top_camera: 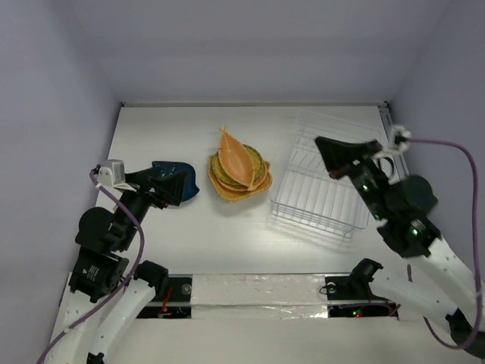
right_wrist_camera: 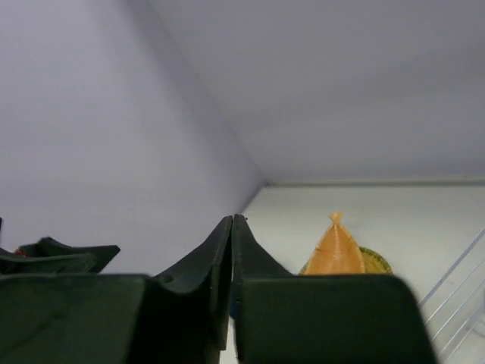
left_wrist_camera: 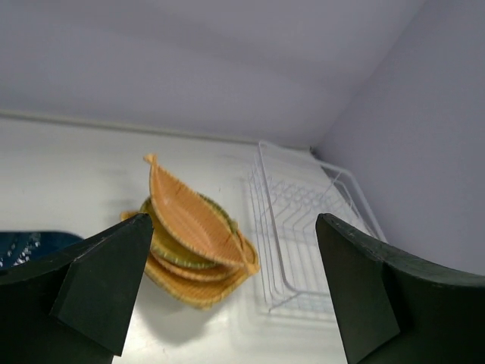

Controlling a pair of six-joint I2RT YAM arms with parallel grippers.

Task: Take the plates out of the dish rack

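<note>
Plates (top_camera: 239, 173) stacked on bench (top_camera: 197, 250), left of bare dish rack (top_camera: 318, 186) | left gripper (left_wrist_camera: 233, 250) spread wide, nearer | right gripper (right_wrist_camera: 231, 227) closed, empty

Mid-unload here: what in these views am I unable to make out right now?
- Plate count: top and left wrist views, the pointed-oval plate covers the plates beneath.
- Dark blue object: top view, partly under the left fingers; left wrist view, cut off by them and the edge.
- Dish rack, back part: top view, under the right fingers; right wrist view, the right edge cuts off most of it.
</note>
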